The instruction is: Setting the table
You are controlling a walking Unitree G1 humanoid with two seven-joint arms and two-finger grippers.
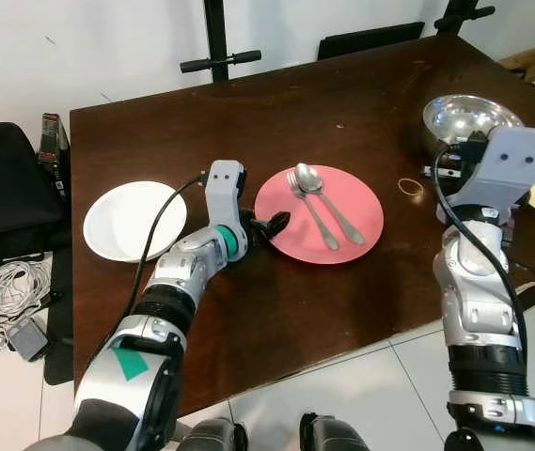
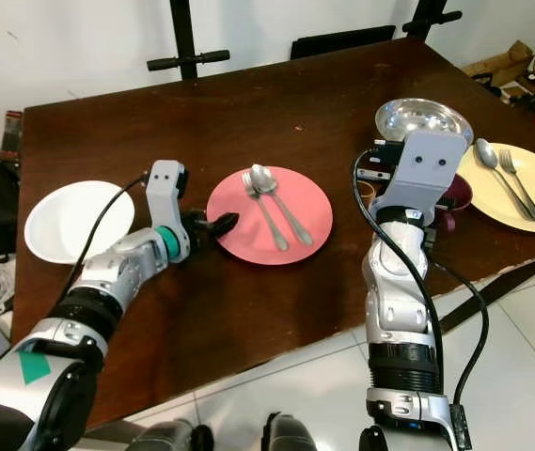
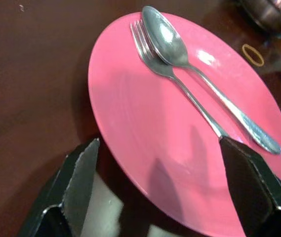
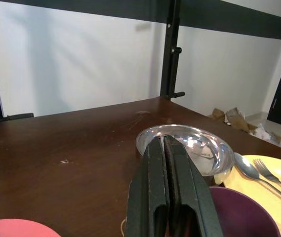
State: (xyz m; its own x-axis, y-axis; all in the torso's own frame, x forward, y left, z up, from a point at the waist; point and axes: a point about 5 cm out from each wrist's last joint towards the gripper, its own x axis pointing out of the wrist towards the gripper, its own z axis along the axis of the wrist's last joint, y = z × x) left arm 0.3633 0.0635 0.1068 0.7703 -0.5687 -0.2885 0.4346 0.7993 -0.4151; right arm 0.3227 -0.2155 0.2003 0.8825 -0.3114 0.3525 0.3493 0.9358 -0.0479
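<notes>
1. Reaching for the pink plate (image 1: 319,214), mid-table, the left gripper (image 1: 269,229) spreads its jaws at the left rim, likely to shift it.
2. Right gripper (image 4: 166,187), jaws pressed together, idles near the steel bowl (image 2: 422,117).

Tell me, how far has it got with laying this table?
Two settings look laid: the round pink plate and the pale yellow plate each carry a metal spoon and fork. The left gripper sits open at the pink plate's edge. The white bowl, shiny steel bowl and purple bowl seem unplaced.
</notes>
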